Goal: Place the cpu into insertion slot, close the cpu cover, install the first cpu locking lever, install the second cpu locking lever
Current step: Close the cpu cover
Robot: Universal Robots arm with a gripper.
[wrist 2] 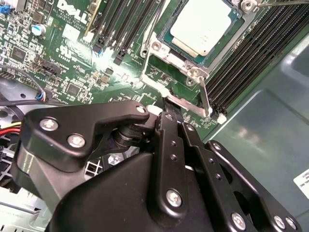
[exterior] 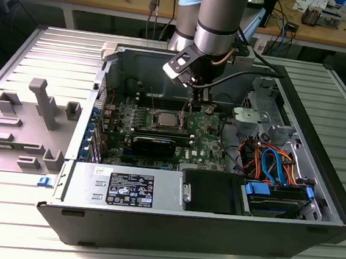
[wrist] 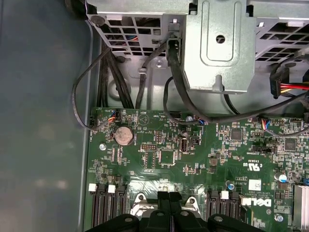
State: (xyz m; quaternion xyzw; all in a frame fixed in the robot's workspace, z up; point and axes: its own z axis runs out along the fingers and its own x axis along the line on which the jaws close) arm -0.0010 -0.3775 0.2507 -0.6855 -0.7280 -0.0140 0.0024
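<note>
Jaws: the gripper had its two fingers pressed together, and nothing showed between them.
Tips: they were at the free edge of the raised cpu cover. I could not tell if they touched it.
Rod: a thin metal rod stood just beside the tips.
Cpu: the cpu lay flat in the slot, just past the tips.
Cover: the cpu cover stood open, tilted up off the chip.
Sides: long black memory slots ran close along both sides of the slot, leaving little room.
Open room: past one set of slots was the smooth grey case wall.
Behind the jaws: green board, then black cables and a metal cage.
</note>
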